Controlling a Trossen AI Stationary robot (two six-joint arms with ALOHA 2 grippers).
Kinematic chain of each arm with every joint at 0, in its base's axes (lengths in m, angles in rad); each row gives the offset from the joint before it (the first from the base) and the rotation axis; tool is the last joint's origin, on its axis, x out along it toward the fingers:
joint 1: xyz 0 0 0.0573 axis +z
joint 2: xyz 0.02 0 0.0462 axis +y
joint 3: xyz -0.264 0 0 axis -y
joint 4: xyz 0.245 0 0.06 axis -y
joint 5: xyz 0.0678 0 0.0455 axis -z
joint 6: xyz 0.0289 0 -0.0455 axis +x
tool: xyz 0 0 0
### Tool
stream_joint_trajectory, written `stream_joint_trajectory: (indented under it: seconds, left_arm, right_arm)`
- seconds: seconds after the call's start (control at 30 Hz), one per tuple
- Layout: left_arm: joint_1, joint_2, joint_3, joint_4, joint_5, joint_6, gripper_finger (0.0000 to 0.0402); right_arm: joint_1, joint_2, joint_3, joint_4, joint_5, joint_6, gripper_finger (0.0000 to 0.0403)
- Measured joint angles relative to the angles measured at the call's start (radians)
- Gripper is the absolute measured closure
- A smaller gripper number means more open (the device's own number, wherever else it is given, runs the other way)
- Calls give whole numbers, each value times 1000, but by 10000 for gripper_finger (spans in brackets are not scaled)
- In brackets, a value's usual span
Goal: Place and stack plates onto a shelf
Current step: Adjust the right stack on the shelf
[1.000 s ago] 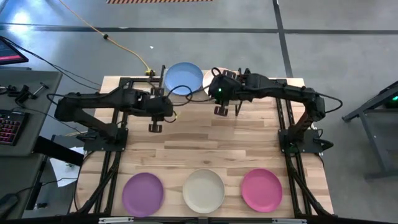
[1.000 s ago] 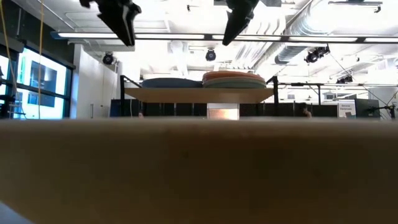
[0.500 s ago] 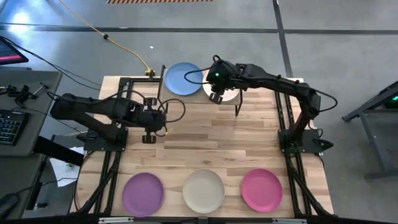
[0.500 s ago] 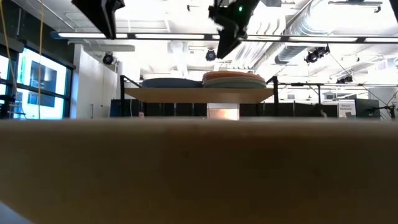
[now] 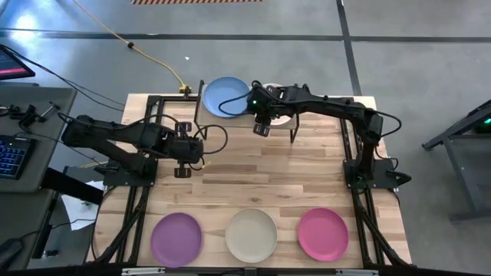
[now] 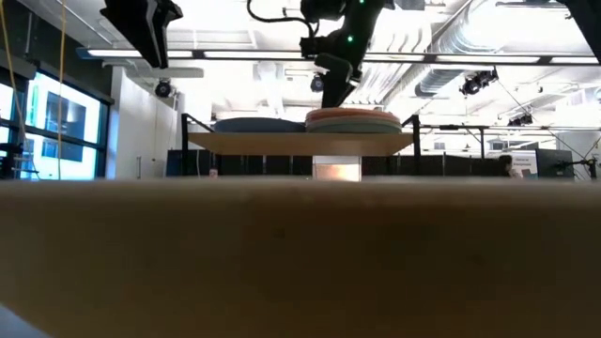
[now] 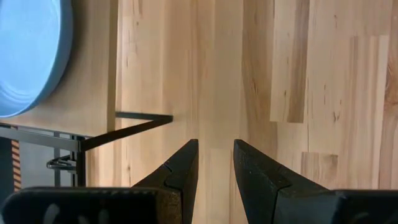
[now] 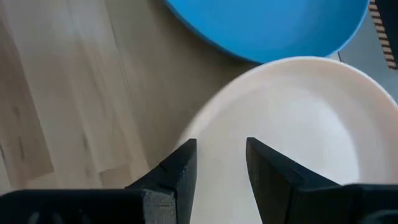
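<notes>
The shelf [image 6: 300, 143] stands at the table's far side on thin black legs. A blue plate [image 5: 226, 96] lies on its left half. A stack topped by a pale plate [image 8: 298, 124] lies on its right half [image 6: 355, 120]. My right gripper [image 8: 221, 146] hangs open just over the near left rim of that stack, its fingers slanting down. My left gripper [image 5: 182, 172] is open over bare tabletop, near and left of the shelf, with nothing between its fingers [image 7: 216, 146]. Purple [image 5: 176, 238], cream [image 5: 251, 234] and magenta [image 5: 322, 234] plates lie flat along the near edge.
Black frame rails run along the table's left and right sides [image 5: 130, 207]. One of the shelf's black legs [image 7: 137, 121] shows beside my left gripper. Bare wood [image 5: 261, 180] lies between the shelf and the near row of plates.
My right gripper has gone down and toward the table's left and far side, ending just over the pale plate stack on the shelf. My left gripper has drawn away from the shelf toward the near and left side, then kept still. Both stay open.
</notes>
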State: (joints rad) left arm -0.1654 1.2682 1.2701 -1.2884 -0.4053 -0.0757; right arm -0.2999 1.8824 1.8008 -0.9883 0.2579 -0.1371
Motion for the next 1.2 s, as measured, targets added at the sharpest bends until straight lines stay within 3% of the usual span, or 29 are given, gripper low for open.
stream_joint_trajectory:
  seconds: [0.17,0.47,1.2]
  left_arm:
    - [0,0,0,0,0,0,309]
    - [0,0,0,2,-3,0,309]
    - [0,0,0,3,-1,-2,309]
  right_arm:
    - [7,-26,0,6,87,1,279]
    - [15,-65,1,22,-34,48,279]
    - [7,-14,0,-28,-7,80,279]
